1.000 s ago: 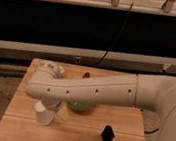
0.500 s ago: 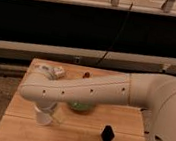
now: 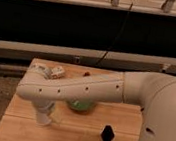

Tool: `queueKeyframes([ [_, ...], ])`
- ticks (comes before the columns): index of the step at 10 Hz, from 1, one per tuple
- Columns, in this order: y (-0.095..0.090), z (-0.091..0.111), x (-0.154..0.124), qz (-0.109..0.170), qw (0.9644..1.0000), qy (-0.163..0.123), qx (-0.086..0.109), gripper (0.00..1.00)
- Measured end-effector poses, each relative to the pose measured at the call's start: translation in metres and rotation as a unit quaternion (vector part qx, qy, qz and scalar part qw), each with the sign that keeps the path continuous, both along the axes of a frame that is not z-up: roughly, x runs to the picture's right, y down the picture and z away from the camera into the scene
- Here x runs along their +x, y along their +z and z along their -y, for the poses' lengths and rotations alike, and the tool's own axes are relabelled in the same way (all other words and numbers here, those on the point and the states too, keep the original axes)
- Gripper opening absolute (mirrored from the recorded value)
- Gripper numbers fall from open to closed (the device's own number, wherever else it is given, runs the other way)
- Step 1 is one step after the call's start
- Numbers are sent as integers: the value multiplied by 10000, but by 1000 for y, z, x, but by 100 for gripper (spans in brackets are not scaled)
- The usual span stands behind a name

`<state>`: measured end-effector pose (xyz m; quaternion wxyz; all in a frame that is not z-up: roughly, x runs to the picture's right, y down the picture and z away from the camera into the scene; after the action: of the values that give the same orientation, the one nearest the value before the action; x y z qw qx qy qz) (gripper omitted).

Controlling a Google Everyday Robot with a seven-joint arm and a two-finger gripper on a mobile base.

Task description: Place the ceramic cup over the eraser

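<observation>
The white ceramic cup (image 3: 44,114) stands on the wooden table (image 3: 75,136) at the front left, just under the bend of my white arm (image 3: 78,88). The gripper (image 3: 45,106) hangs down at the cup, mostly hidden by the arm. The black eraser (image 3: 106,134) lies on the table at the front right of the cup, well apart from it.
A green bowl (image 3: 79,105) sits behind the arm near the table's middle. A white box with markings (image 3: 45,70) and a small white rounded object (image 3: 58,71) lie at the back left. A small dark red item (image 3: 86,73) lies at the back edge.
The arm has swung a little further left and down over the cup. The cup and the eraser have stayed in place.
</observation>
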<state>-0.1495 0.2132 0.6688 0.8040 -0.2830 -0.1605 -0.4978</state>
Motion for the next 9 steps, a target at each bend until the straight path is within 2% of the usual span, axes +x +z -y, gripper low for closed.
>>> queueKeyframes([
  [3,-7,12,1,132,9999,51,92,80],
  [6,-12,21,-26,405,9991,91,103,80],
  [9,4,16,-39,572,9984,-29,-6,80],
])
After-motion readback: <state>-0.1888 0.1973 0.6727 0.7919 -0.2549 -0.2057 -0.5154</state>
